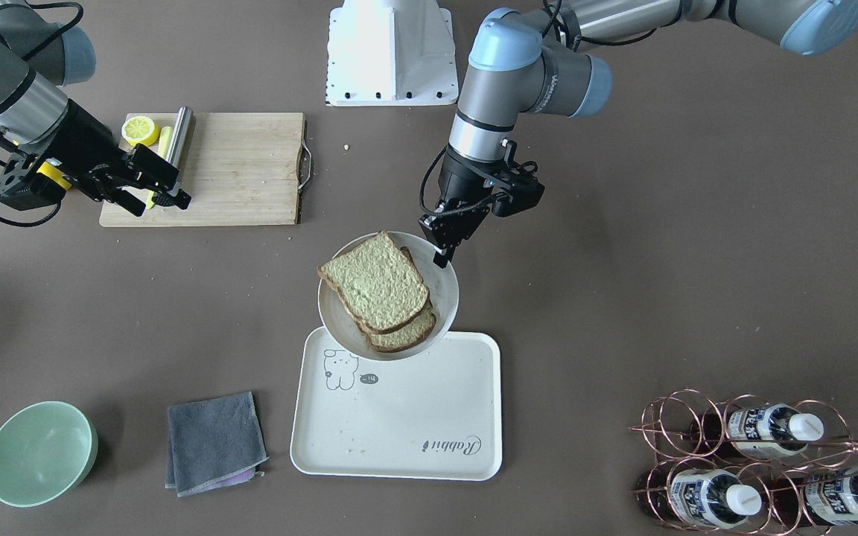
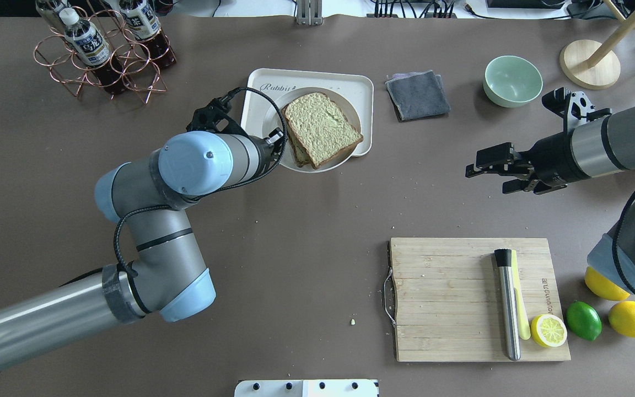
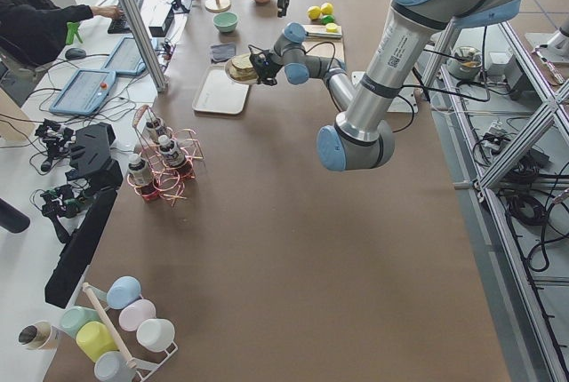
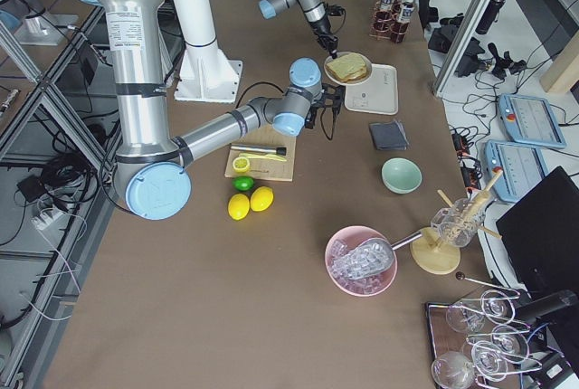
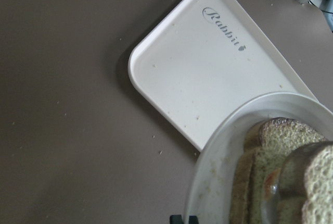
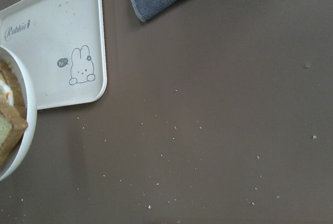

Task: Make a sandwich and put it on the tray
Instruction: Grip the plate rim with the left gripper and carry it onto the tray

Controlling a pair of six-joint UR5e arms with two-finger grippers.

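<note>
The sandwich [image 1: 375, 286], two speckled tan slices with dark crust, lies on a round white plate [image 1: 447, 286]. A little white egg with orange shows between the slices in the right wrist view [image 6: 6, 89]. My left gripper [image 1: 441, 251] is shut on the plate's rim and holds it over the near end of the cream tray [image 1: 399, 424]. From overhead the sandwich [image 2: 320, 128], plate [image 2: 320, 167], tray [image 2: 362, 88] and left gripper [image 2: 275, 138] show the same. My right gripper [image 2: 487, 177] is open and empty, above bare table to the right.
A wooden cutting board [image 2: 444, 298] holds a metal rod [image 2: 507, 309], a yellow tool and a half lemon [image 2: 549, 330]. A lime and lemons [image 2: 634, 318] lie beside it. A grey cloth [image 2: 418, 95], a green bowl [image 2: 512, 80] and a bottle rack [image 2: 102, 52] stand along the far side.
</note>
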